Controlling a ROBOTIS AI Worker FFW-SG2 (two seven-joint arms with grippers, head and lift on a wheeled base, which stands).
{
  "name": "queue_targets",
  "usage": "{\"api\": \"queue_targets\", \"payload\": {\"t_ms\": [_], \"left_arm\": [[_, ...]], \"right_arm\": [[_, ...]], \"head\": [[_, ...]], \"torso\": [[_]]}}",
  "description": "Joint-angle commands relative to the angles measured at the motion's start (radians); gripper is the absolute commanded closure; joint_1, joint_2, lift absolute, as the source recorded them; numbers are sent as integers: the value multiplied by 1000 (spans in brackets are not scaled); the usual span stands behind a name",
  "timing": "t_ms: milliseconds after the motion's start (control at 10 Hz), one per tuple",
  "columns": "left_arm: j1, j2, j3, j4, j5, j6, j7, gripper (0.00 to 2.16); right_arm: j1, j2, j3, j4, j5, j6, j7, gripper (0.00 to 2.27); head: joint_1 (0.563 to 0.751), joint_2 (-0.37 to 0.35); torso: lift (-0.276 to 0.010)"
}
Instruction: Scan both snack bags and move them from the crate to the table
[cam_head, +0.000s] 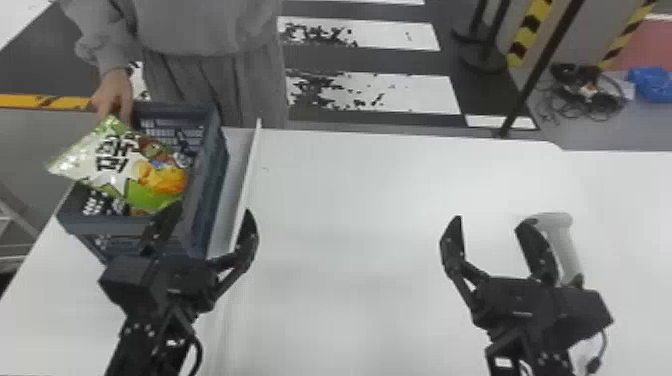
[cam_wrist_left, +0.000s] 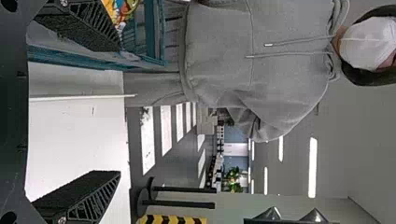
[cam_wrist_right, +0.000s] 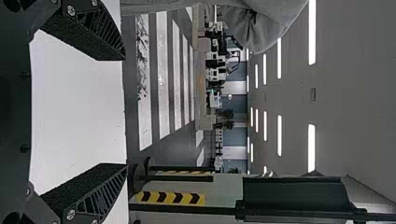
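The left gripper (cam_head: 208, 211) is spread wide, with nothing held between its fingers; it is placed at the near end of the crate (cam_head: 204, 200), one finger seen over the near wall and the other over the worktop (cam_head: 360, 200). Whether the crate is touched cannot be told. The crate is set by the worktop's far left corner. A green-and-white snack bag (cam_head: 117, 160) is lain at a slant across its top, one corner pushed out past the left rim. A person's hand (cam_head: 114, 95) is seen at the crate's far rim, beside the bag; whether the bag is gripped by it is unclear. The right gripper (cam_head: 491, 221) is also opened wide and empty, above the worktop's right part. Just beside its outer finger, the grey handheld scanner (cam_head: 567, 245) is seen; contact cannot be judged.
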Motion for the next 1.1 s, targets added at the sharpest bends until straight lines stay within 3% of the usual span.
{"api": "queue_targets", "payload": {"t_ms": [0,300,500,700,1000], "left_arm": [[4,5,12,-24,4,9,-4,49],[47,4,107,-139,39,76,-53,144],[51,1,164,-171,56,141,-65,144],[51,-2,284,-194,128,230,-116,147],[28,-13,436,-214,223,383,-172,147]], "right_arm": [[-4,-3,-2,-2,-11,-3,1,117],[-13,-2,-3,9,-36,-3,9,117],[-13,-2,8,8,-36,-6,14,117],[-13,-3,9,20,-36,-6,14,117],[-13,0,18,20,-36,-22,29,117]], "head": [[695,-53],[695,-34],[695,2],[695,39],[695,153]], "torso": [[-88],[-88],[-88],[-88],[-88]]}}
